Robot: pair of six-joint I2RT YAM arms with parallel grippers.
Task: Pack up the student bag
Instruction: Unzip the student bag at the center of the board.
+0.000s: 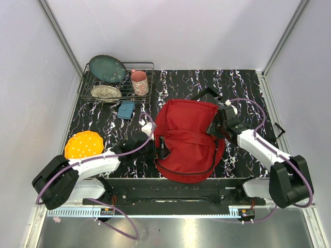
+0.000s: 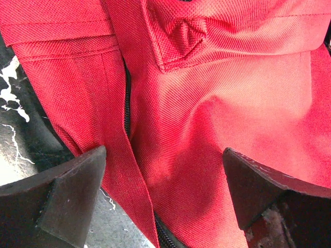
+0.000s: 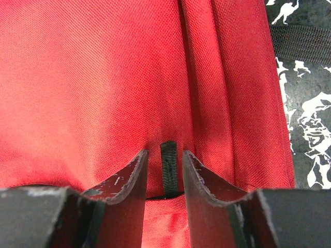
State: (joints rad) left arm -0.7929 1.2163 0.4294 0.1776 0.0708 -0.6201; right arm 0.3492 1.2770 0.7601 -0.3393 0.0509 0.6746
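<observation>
Likely step: unzip the student bag (image 1: 186,137). Your right gripper (image 3: 164,153) brackets the zipper pull (image 3: 168,168), unclamped; your left gripper (image 2: 164,152) stands wide open. Clamp the pull.

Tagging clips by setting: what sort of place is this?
Probably a lab robot workcell, not a real home or classroom: plain white panels enclose a black marbled table, two arms are bolted at its near edge, and a red backpack and dish rack look staged as props.
</observation>
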